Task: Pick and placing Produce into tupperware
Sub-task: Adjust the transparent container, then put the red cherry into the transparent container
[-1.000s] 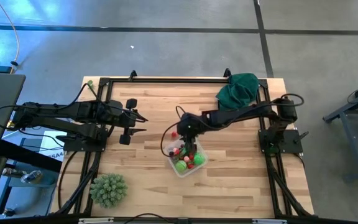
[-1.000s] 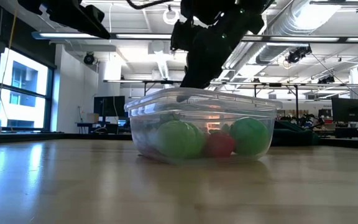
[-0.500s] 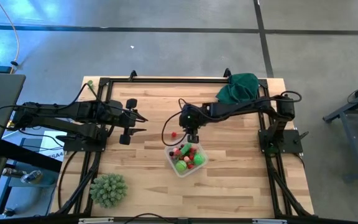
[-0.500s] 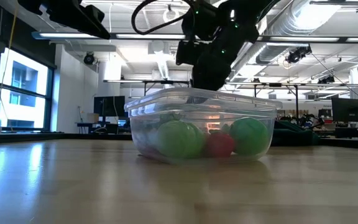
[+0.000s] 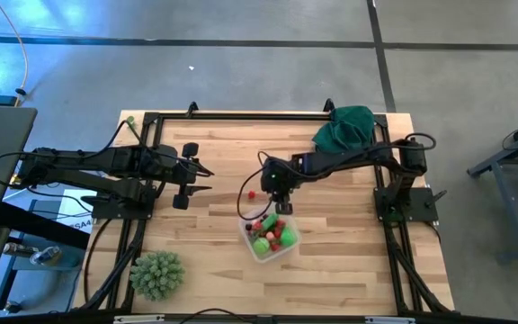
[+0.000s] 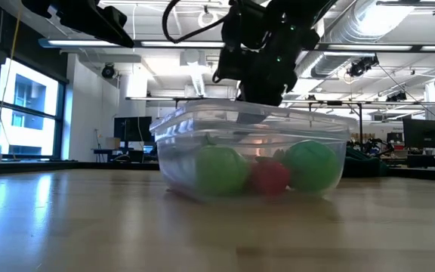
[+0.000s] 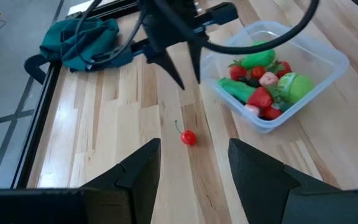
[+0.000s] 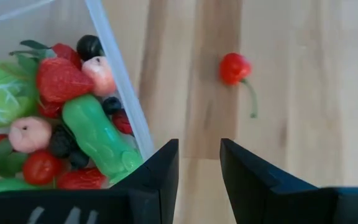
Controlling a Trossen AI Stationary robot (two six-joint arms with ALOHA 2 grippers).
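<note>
**One cherry left outside the box**

Over the middle of the table, your right gripper (image 5: 280, 201) hangs at the far-right rim of the tupperware (image 5: 272, 247), its fingers (image 8: 154, 180) set a little apart with nothing between them. From its wrist camera you look straight down past the clear wall of the box onto bare wood.

Just beside that gripper, on its left, lies a single red cherry (image 5: 251, 193) with a thin stem. It sits on the table, apart from the box and untouched by either arm. In the left wrist view you see the same cherry (image 7: 188, 138) alone on the boards.

Inside the tupperware the produce is piled: strawberries (image 8: 62, 81), a long green piece (image 8: 95, 135), a leafy green one, small dark berries and pale pink pieces. By that showing, most of the job looks done; the cherry is the only loose piece you can see, and it is probably next.

Your left gripper (image 5: 193, 169) waits well off at the left side, fingers parted and empty. Farther out sit a dark green cloth (image 5: 343, 129) at the far right corner and a spiky pale-green ball (image 5: 157, 274) at the near left.
</note>
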